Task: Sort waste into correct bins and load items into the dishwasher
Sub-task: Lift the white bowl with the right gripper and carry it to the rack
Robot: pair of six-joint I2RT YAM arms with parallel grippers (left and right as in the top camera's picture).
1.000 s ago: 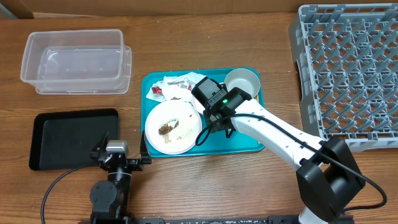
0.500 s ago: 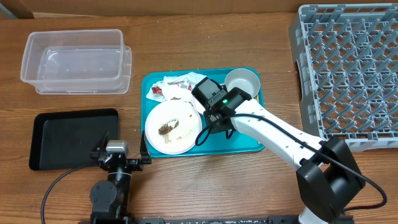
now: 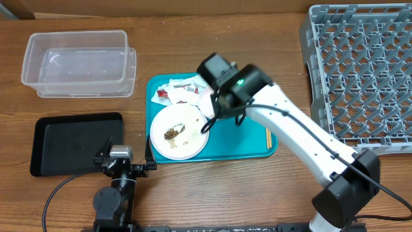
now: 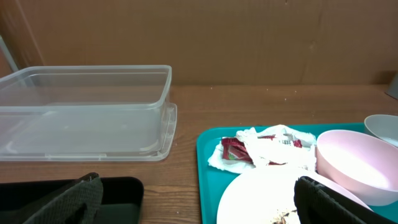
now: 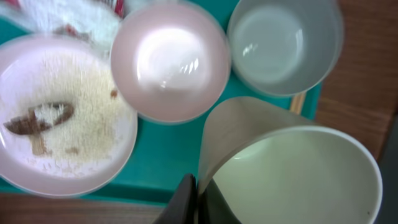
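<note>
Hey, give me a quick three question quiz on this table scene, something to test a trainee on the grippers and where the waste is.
1. True or false: the right gripper is shut on the wall of the small cup.
2. Multiple choice: the food scraps lie on A) the black tray, B) the large plate, C) the dish rack.
3. Fill in the blank: the left gripper, near the table's front edge, is ___.
Key: 1 true; 2 B; 3 open.
</note>
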